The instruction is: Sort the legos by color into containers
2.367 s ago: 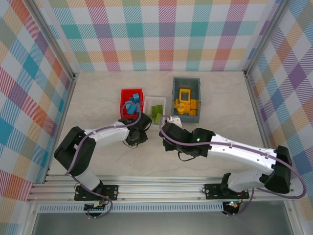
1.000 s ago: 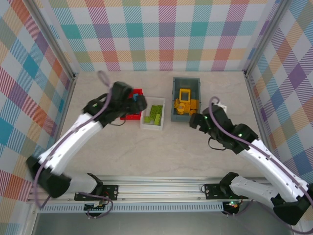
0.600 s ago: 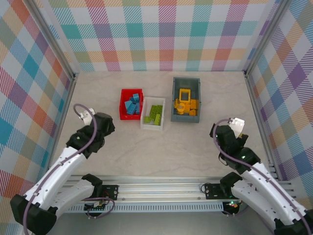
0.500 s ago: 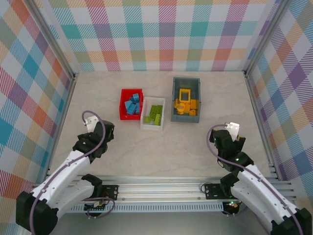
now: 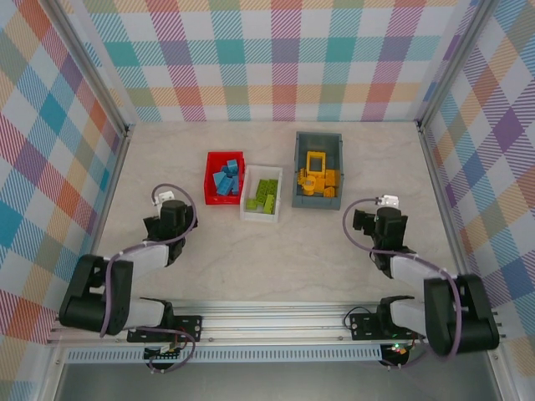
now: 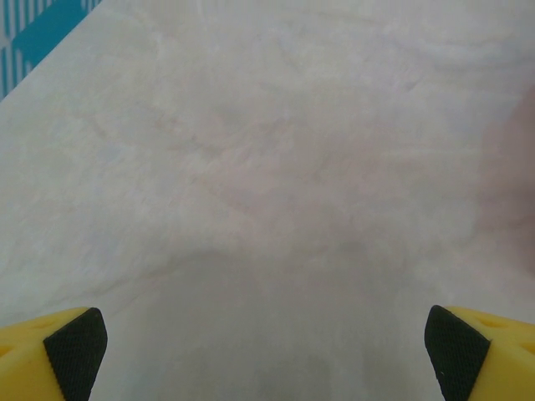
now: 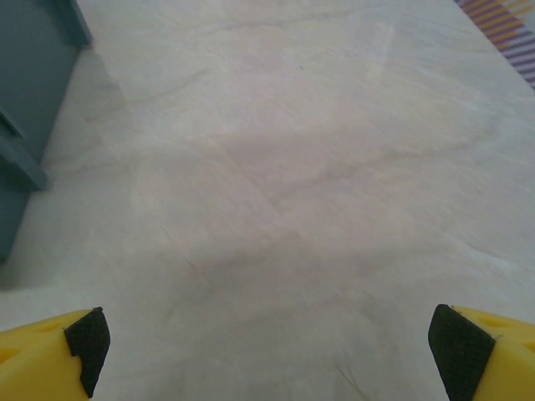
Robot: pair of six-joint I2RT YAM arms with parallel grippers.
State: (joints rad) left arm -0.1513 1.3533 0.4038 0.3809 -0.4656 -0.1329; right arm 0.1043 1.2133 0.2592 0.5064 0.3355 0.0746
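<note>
All blue legos (image 5: 224,181) lie in red bin (image 5: 209,177), green legos (image 5: 266,192) in white bin (image 5: 261,217), yellow legos (image 5: 316,177) in grey bin (image 5: 318,140); left pincer (image 6: 267,347) and right pincer (image 7: 267,342) open, empty, over surface (image 5: 276,259); sorting judged complete, no pick due.

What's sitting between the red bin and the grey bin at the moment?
The white bin, holding the lime green bricks, sits between the red bin and the grey bin; the top view shows it.

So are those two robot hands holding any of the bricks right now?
No. The left hand and the right hand both stand open, with nothing in either.
</note>
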